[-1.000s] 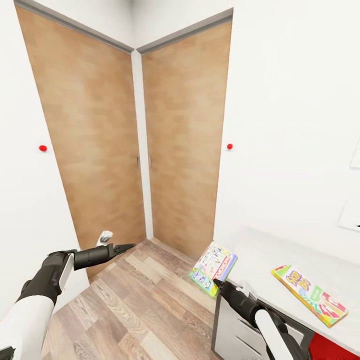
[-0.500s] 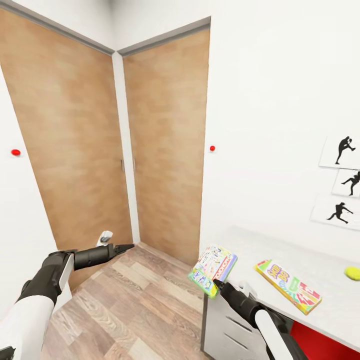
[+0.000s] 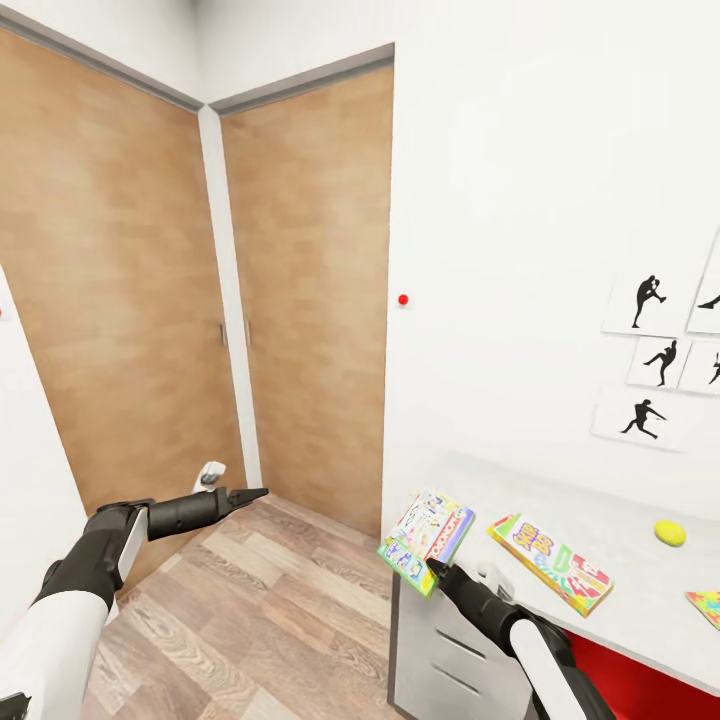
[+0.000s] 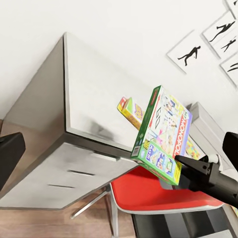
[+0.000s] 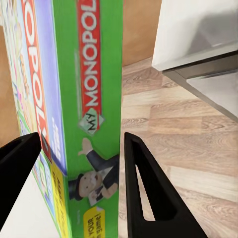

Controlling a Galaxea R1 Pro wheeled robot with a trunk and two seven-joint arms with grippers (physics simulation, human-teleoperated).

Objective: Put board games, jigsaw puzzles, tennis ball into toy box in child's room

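Observation:
My right gripper [image 3: 434,567] is shut on the lower edge of the white-green Monopoly board game [image 3: 428,533], holding it tilted on edge just off the end of the table [image 3: 560,505]. The right wrist view shows both fingers [image 5: 144,188] clamping the box [image 5: 74,99]. On the table lie the Skip-Bo board game [image 3: 550,563], the tennis ball [image 3: 669,533] and the corner of a jigsaw puzzle [image 3: 707,605]. My left gripper [image 3: 250,494] hangs open over the floor, holding nothing. The left wrist view shows the held box [image 4: 161,136] and the Skip-Bo box [image 4: 130,110]. The toy box and the bed are partly in view.
Two wooden doors [image 3: 300,300] meet in the corner ahead, above a wood floor [image 3: 250,600]. White drawers [image 3: 440,650] close off the table's near end. A red-seated chair [image 4: 158,193] is tucked under the table. Silhouette pictures [image 3: 640,300] hang on the wall.
The camera has swung to the right, so the doors slid left and the tennis ball, the puzzle corner and the wall pictures came into view. Both arms hold their poses.

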